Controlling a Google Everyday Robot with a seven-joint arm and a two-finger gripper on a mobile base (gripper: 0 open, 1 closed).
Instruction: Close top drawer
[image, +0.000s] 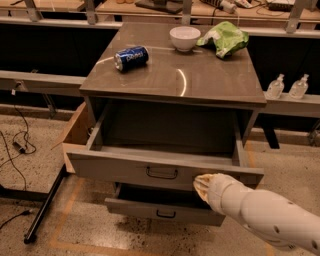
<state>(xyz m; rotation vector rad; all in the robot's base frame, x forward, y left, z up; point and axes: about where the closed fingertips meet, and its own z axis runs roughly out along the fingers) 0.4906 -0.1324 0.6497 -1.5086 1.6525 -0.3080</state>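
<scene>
In the camera view, the top drawer (112, 166) stands part-way out of the cabinet (250, 122). Its grey front panel runs left to right across the picture and its empty box reaches back under the tabletop (200, 80). The gripper (202, 183) sits low on the right, at the end of the pale arm (260, 212) that comes in from the lower right corner. Its tip appears to touch the outer face of the front panel, just right of the black handle (161, 173) and below the top edge. The gripper is clenched.

The relation that matters is this: the drawer lies straight ahead of the gripper, on the far side of it, and the closing travel runs at right angles to the panel's long axis, back into the cabinet. So the coming move is most likely a plain push forward, away from the camera. The contact is right of centre, so the drawer may twist a little on its runners.

Beneath it a lower drawer (145, 208) also juts well out. On the tabletop are a blue can (131, 58) lying on its side, a white bowl (185, 38) and a green bag (226, 38), all well apart from the gripper.
</scene>
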